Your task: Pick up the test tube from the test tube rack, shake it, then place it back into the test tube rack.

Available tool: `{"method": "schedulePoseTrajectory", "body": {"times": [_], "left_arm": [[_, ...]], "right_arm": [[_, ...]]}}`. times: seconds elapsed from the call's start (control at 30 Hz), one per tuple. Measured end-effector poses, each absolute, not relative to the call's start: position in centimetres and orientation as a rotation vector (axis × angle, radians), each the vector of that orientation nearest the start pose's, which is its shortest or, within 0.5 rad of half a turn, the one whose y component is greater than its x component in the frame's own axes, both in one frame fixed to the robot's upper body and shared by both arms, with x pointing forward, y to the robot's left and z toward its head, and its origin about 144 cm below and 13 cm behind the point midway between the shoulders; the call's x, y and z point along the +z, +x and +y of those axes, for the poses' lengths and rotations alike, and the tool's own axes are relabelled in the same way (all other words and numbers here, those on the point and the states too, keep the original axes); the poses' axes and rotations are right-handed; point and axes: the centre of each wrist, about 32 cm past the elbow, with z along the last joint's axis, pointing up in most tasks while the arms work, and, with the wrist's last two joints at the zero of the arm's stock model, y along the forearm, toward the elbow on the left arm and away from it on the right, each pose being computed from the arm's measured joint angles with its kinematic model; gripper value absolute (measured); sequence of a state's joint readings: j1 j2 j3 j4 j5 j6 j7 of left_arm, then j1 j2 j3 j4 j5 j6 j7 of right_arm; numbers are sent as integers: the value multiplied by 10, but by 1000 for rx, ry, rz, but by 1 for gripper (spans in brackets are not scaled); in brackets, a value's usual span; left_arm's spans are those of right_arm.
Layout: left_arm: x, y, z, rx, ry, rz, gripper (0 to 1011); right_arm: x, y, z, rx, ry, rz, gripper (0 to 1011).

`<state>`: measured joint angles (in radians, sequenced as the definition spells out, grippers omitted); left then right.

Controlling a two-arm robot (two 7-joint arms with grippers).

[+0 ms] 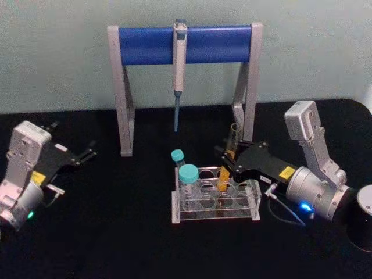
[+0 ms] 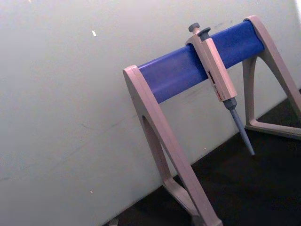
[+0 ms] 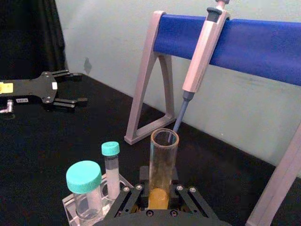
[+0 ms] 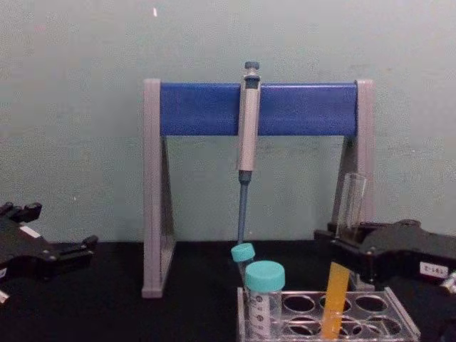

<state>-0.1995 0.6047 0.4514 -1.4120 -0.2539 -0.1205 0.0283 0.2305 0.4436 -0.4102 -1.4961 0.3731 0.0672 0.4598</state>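
Test tube stands near upright, mouth up, top leaning slightly right, orange liquid in the lower half. Right gripper clamps its middle; its foot sits in the test tube rack below. Teal-capped tubes stand in the rack left of it. Left gripper is parked far left, fingers spread.

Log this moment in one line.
right gripper: shut on test tube | tube tilted, base in test tube rack | left gripper: open, parked

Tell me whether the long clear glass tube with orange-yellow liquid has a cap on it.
No, the long clear glass tube, gripped by the right tool, ends in an open round rim, uncapped.
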Motion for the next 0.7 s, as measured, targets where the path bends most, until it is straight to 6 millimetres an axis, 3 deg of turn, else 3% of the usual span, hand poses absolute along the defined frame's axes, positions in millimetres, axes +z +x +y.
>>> {"method": "schedulePoseTrajectory", "body": {"times": [0.7], "left_arm": [[1140,489,310,1248,304,-285,1002]], "right_arm": [[1168,504,-246,-770,-173,-3,226]]}}
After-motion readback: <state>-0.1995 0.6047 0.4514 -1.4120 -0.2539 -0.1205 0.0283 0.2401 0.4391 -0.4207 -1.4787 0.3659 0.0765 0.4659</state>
